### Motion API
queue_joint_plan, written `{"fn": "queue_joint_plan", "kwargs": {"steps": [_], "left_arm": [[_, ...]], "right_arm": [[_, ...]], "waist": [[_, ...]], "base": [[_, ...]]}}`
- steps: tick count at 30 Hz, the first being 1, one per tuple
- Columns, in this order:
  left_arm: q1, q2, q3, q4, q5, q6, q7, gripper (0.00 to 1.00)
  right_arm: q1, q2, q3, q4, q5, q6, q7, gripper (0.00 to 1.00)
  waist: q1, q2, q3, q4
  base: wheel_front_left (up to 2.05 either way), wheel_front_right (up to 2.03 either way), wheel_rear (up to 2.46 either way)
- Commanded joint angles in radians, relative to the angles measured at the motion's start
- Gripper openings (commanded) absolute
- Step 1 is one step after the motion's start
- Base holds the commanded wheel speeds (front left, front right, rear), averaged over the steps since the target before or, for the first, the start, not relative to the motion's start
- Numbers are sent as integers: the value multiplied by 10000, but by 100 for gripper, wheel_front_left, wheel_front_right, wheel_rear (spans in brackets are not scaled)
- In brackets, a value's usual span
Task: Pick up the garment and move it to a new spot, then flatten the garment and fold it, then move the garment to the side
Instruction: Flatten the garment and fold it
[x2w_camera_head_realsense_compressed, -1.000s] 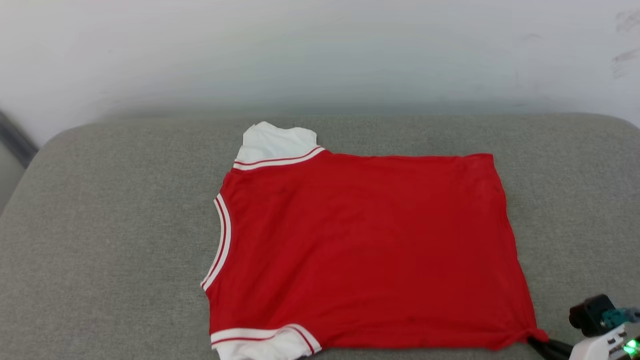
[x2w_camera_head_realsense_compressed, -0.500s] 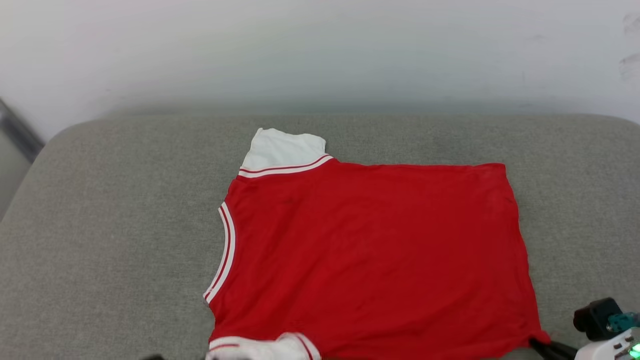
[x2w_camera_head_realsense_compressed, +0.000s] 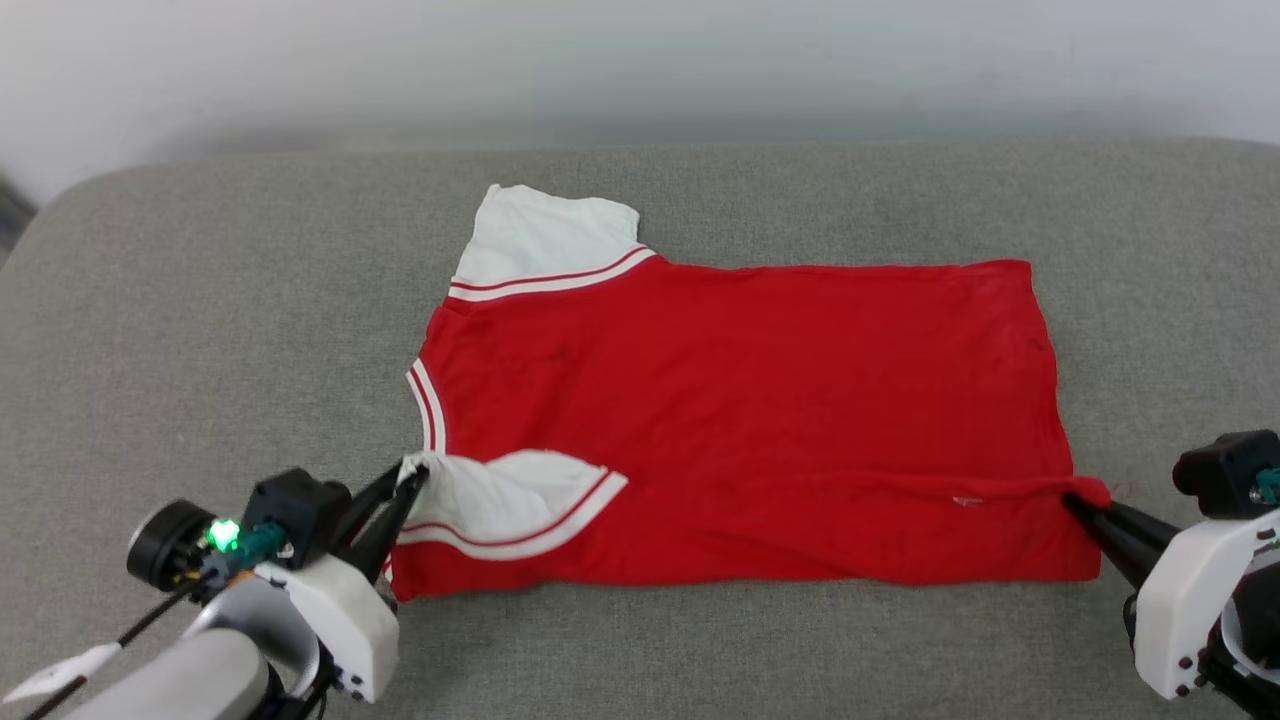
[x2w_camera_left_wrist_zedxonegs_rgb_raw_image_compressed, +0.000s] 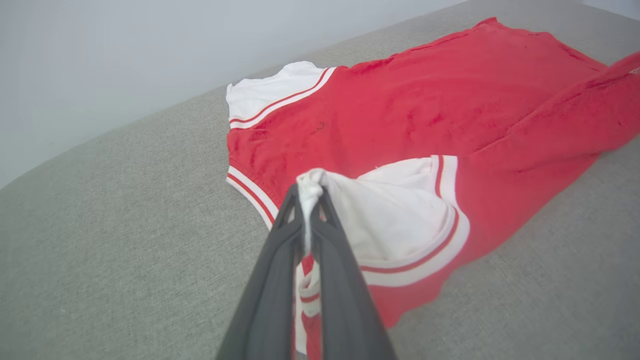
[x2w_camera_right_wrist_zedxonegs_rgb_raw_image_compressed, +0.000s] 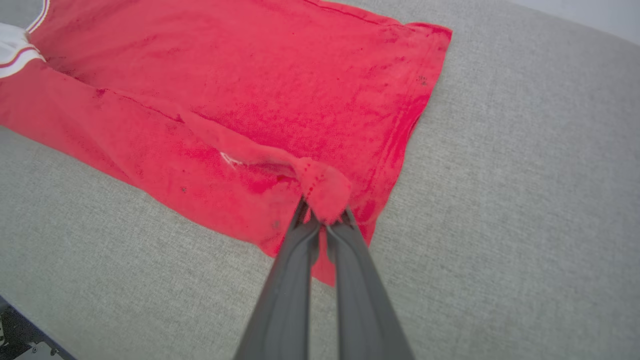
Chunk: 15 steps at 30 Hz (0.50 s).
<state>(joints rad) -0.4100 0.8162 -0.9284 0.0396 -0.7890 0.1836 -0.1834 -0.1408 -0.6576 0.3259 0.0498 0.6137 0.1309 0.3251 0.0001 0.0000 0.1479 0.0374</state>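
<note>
While the head camera has shifted since a second ago, one real change stands out to me: the near long edge of the garment (x2w_camera_head_realsense_compressed: 740, 400), flat then, is now turned up and over onto the red body, and my left gripper (x2w_camera_head_realsense_compressed: 410, 478) has come into the head view.

Left: my left gripper is closed tight on the tip of the near sleeve (x2w_camera_head_realsense_compressed: 500, 500). In the left wrist view white cloth is squeezed between its fingers (x2w_camera_left_wrist_zedxonegs_rgb_raw_image_compressed: 280, 250). Just right of the tips the sleeve lies spread on the red body, and the striped collar (x2w_camera_head_realsense_compressed: 428, 410) curves just beyond them. The far sleeve (x2w_camera_head_realsense_compressed: 540, 235) lies well beyond.

Centre: the garment lies on the grey cushion (x2w_camera_head_realsense_compressed: 200, 300) between my two grippers. Its folded-over ridge runs from one set of tips to the other, with a doubled red band on the near side.

Right: my right gripper (x2w_camera_head_realsense_compressed: 1075, 500) is clamped on the bunched red hem corner, and the hem edge runs away beyond its tips.

Open cushion lies left of the left gripper, right of the right one, and nearer than both. The cushion's far edge meets the pale wall (x2w_camera_head_realsense_compressed: 600, 60) beyond the far sleeve.
</note>
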Motion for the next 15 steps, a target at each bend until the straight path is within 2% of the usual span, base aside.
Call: {"fn": "queue_joint_plan", "kwargs": {"steps": [1, 9, 15], "left_arm": [[-282, 12, 71, 99, 18, -90, 62, 0], [-1462, -254, 284, 1205, -10, -741, 183, 0], [-2082, -827, 127, 2604, -99, -1563, 140, 0]], "right_arm": [[-209, 94, -63, 32, -89, -4, 74, 0], [-1316, 456, -59, 596, -193, -4, 417, 0], [-2306, 625, 481, 1575, -442, -4, 682, 0]], "waist": [[-1, 0, 253, -92], [-1, 0, 1179, -227], [-1, 0, 1762, -227]], "base": [[0, 0, 0], [0, 0, 0], [0, 0, 0]]}}
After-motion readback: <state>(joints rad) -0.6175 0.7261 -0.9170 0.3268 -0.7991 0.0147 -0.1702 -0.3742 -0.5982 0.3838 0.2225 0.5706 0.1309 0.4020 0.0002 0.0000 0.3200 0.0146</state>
